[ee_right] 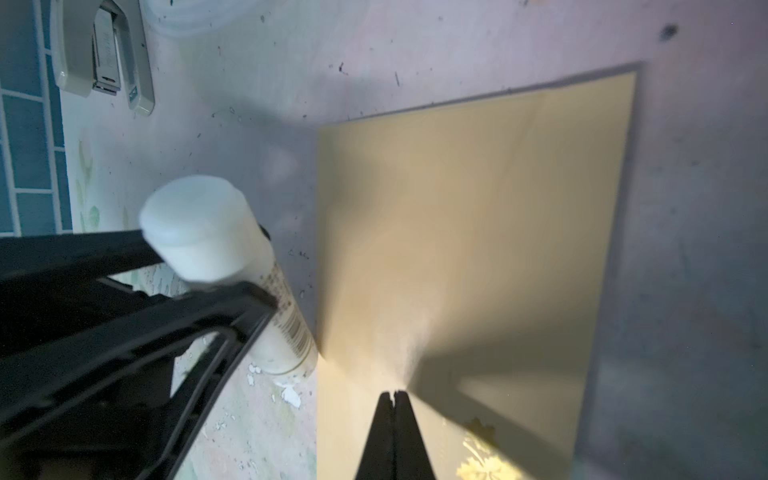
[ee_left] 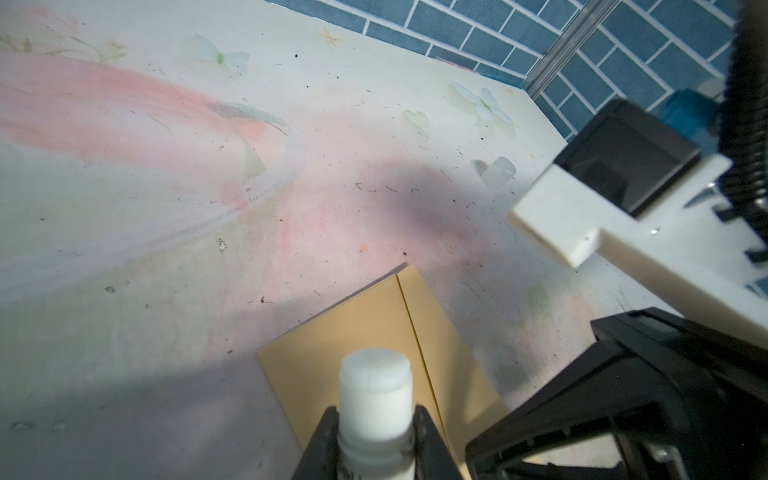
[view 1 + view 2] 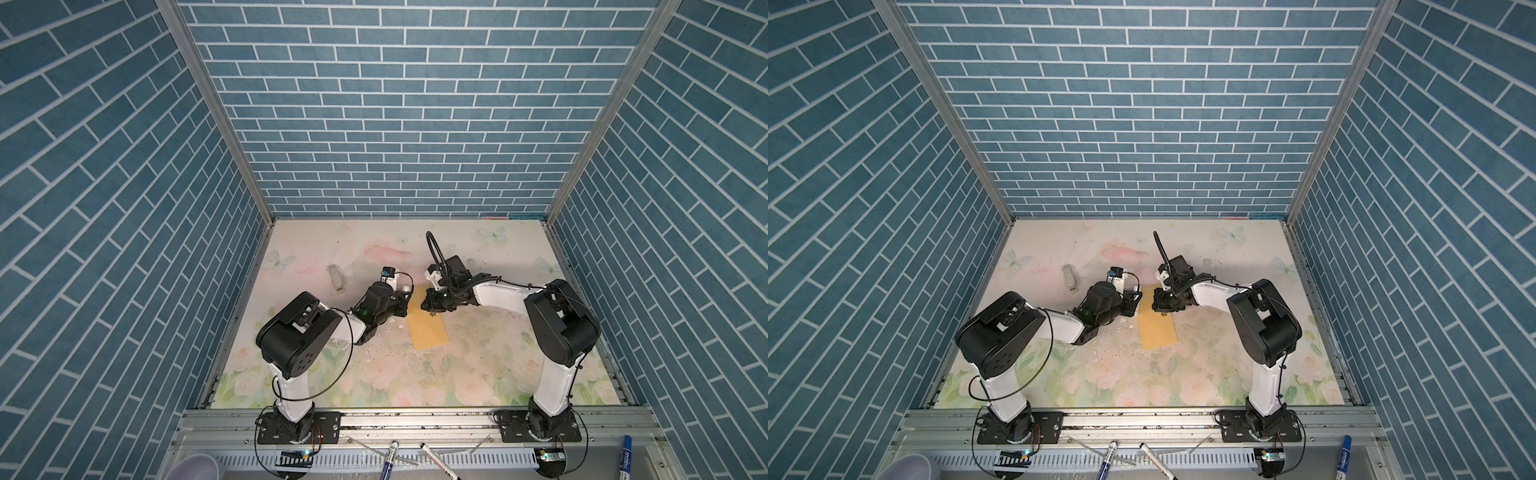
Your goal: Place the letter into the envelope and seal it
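- The envelope (image 3: 428, 332) lies flat, flap side up, mid-table (image 3: 478, 365) between both arms.
- The right gripper (image 1: 392, 395) is pinched shut with nothing in it, its tips down at the envelope near a gold sticker (image 1: 478, 457).
- The left gripper (image 2: 376, 419) clamps a white glue stick (image 2: 376, 382) just beside the envelope's edge.
- A stapler (image 3: 336, 279) sits well apart, further back.
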Motion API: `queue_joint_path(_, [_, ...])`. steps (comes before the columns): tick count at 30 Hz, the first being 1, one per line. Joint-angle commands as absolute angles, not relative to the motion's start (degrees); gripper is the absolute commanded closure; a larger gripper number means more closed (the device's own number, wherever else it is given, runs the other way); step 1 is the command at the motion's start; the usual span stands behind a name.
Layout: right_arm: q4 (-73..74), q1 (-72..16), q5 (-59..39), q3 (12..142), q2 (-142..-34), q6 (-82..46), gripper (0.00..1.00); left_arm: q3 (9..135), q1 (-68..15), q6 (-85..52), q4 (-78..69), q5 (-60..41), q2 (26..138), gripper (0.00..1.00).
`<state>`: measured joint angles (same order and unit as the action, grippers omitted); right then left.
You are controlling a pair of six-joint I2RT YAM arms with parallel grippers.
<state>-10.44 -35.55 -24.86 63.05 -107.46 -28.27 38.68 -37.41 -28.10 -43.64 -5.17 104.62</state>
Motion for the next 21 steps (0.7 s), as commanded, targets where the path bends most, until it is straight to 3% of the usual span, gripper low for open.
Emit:
queue_joint_path(1, [-10.89, -35.94, -25.34, 62.61, -108.53, -28.81, 1.00, 39.57, -37.62, -28.08, -43.48, -4.91, 105.51, 1.00])
queue_joint_path(21, [-12.04, -37.10, -23.70, 59.11, -108.60, -28.02, 1.00, 39.43, -37.62, -28.20, -43.59, -4.89, 106.01, 1.00])
